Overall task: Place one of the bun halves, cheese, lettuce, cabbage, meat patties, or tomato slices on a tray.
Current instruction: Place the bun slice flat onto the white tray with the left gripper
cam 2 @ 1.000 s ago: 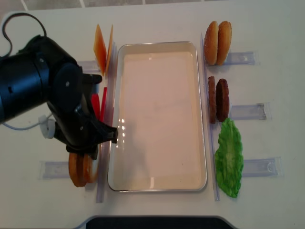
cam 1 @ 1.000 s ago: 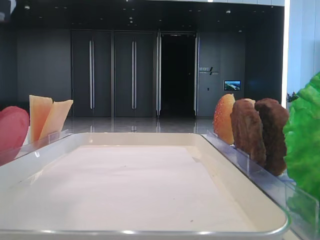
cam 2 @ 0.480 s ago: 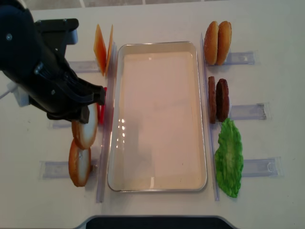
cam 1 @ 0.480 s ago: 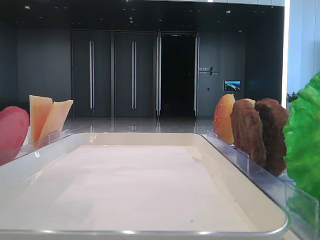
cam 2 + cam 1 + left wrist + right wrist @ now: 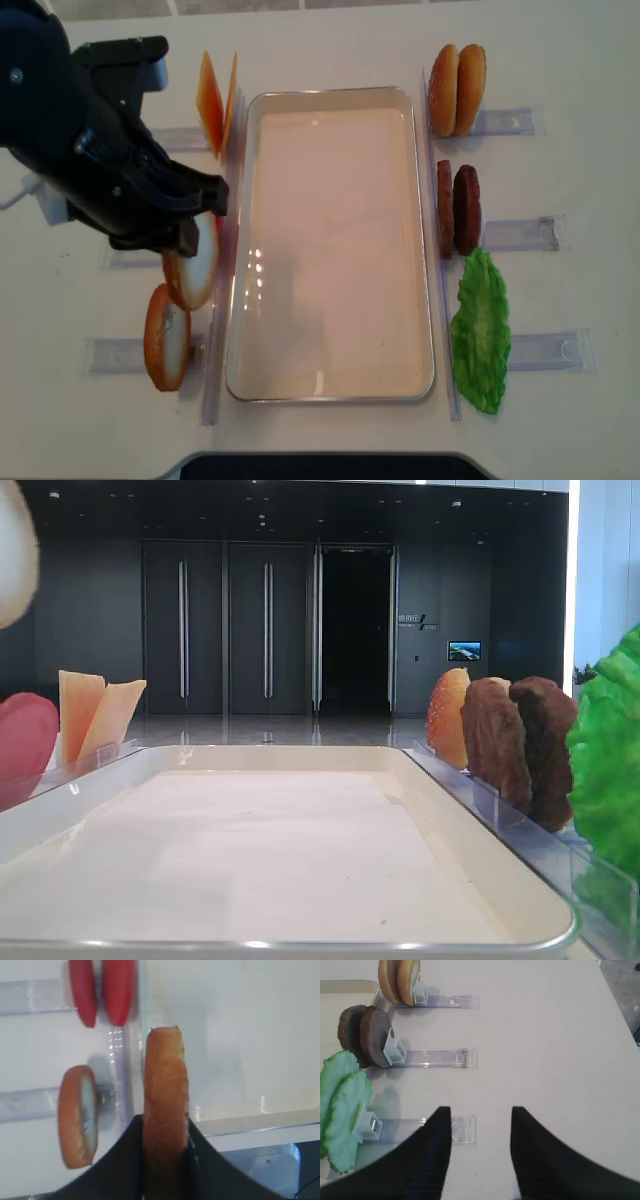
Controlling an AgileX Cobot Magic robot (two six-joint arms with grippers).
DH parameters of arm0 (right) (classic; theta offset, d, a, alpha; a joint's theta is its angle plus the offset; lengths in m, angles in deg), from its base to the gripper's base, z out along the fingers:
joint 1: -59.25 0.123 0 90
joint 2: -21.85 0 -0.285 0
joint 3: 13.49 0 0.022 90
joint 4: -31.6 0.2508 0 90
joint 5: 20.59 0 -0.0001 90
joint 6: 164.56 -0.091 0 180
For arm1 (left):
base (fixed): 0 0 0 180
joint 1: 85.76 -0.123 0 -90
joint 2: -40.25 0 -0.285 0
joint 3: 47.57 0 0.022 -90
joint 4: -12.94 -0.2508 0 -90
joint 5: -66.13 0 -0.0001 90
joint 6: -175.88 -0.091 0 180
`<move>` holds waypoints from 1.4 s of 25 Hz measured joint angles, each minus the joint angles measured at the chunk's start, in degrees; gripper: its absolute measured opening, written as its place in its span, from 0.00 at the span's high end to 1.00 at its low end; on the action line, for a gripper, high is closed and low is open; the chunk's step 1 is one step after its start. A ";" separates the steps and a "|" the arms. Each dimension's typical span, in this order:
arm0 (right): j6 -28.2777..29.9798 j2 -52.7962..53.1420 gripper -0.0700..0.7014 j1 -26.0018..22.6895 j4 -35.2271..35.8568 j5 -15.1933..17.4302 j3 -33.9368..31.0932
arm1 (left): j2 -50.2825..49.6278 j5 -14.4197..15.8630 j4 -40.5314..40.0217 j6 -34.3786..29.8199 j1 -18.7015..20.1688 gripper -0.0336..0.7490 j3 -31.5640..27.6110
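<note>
My left gripper [image 5: 165, 1121] is shut on a golden-brown bun half [image 5: 165, 1075], held on edge. From above, this bun half [image 5: 193, 270] hangs just left of the white tray [image 5: 330, 93], under the black left arm. Its pale face [image 5: 12, 550] shows at the low view's top left. A second bun half [image 5: 166, 338] stands in its clear holder below it. The tomato slices [image 5: 102, 990] stand beyond it. My right gripper [image 5: 481, 1110] is open over bare table, right of the lettuce [image 5: 342, 1105] and the meat patties [image 5: 365, 1035].
Cheese [image 5: 215, 100] stands at the tray's far left corner. Two more buns [image 5: 457, 90], the patties [image 5: 460, 208] and the lettuce [image 5: 482, 330] line its right side in clear holders [image 5: 445, 1127]. The tray's paper lining [image 5: 300, 850] is bare.
The left gripper has lifted one bun half out of the holder where it stood beside the other. It has carried it up and toward the tray's left rim.
</note>
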 joint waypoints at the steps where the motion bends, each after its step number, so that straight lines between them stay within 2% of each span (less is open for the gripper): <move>1: 0.00 0.00 0.52 0.00 0.00 0.00 0.00 | -0.08 -2.26 1.33 -0.72 0.00 0.79 0.00; 7: 0.00 0.00 0.52 0.00 0.00 0.00 0.00 | -0.40 -13.49 8.87 -5.55 0.00 0.79 -0.27; 10: 0.00 0.00 0.52 0.00 0.00 0.00 0.00 | -0.40 -19.77 15.79 -9.80 0.00 0.79 -2.23; 13: 0.00 0.00 0.52 0.00 0.00 0.00 0.00 | -0.40 -27.54 28.39 -17.40 0.00 0.79 -5.65; 17: 0.00 0.00 0.52 0.00 0.00 0.00 0.00 | -0.46 -34.63 49.12 -33.60 -0.27 0.79 -10.57; 19: 0.00 0.00 0.52 0.00 0.00 0.00 0.00 | -0.46 -35.64 61.00 -42.33 -1.45 0.79 -13.02; 21: 0.00 0.00 0.52 0.00 0.00 0.00 0.00 | -0.46 -35.54 73.23 -53.77 -3.72 0.79 -16.15; 23: 0.00 0.00 0.52 0.00 0.00 0.00 0.00 | -0.46 -34.21 86.43 -64.54 -6.60 0.79 -19.29; 25: 0.00 0.00 0.52 0.00 0.00 0.00 0.00 | -0.46 -33.51 95.06 -73.32 -8.21 0.79 -22.45; 28: 0.00 0.00 0.52 0.00 0.00 0.00 0.00 | -0.46 -32.59 98.94 -79.46 -8.45 0.79 -25.41; 35: 0.00 0.00 0.52 0.00 0.00 0.00 0.00 | -0.89 -32.45 99.68 -81.33 -8.45 0.80 -26.39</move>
